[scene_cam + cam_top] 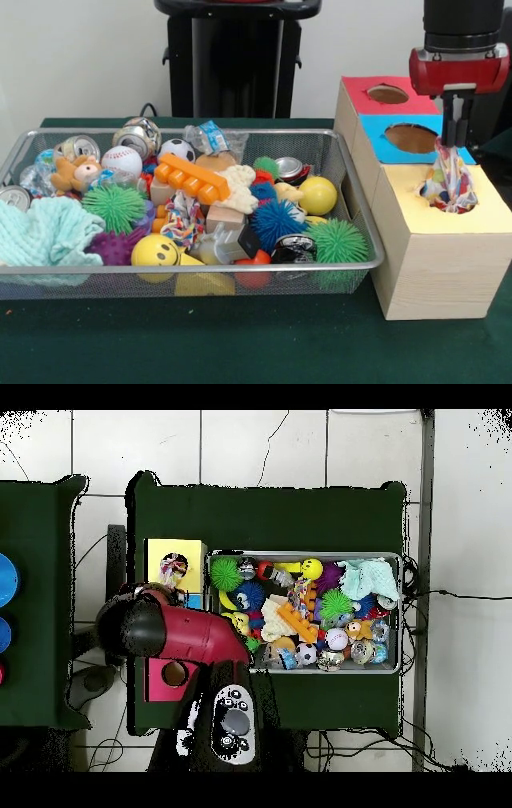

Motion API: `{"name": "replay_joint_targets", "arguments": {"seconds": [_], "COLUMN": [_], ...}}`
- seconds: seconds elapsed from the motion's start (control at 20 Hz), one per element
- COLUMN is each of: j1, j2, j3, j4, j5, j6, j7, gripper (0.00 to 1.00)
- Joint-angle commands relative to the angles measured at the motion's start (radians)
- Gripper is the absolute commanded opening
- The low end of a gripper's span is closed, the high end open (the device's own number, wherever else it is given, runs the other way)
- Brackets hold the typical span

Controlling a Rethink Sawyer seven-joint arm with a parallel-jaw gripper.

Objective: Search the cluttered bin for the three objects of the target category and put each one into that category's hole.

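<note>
My gripper (450, 144) hangs over the yellow section (480, 212) of the wooden sorting box, at the right of the front view. Its fingers are shut on the top of a multicoloured patterned cloth (450, 184). The cloth's lower part bunches in the yellow section's hole. From overhead the same cloth (174, 567) lies on the yellow section (160, 552), just beyond the red arm (170, 634), which hides the gripper itself. The wire mesh bin (192, 268) is full of mixed items, among them a teal knitted cloth (44, 232) at its left end.
The box also has a blue section with a hole (410, 138) and a red one (388, 94) behind it. The bin holds spiky balls, a smiley ball (154, 250), cans, a baseball (122, 160), an orange brick (192, 178) and a knotted rope toy (182, 218).
</note>
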Motion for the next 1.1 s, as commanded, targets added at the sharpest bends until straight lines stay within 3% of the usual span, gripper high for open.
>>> {"name": "replay_joint_targets", "arguments": {"seconds": [0.05,1.1], "j1": [-0.010,-0.018], "j2": [0.001,-0.011], "j3": [0.037,0.048], "j4": [0.036,0.029], "j5": [0.007,0.000], "j6": [0.105,0.102], "j7": [0.188,0.171], "gripper": [0.00,0.00]}}
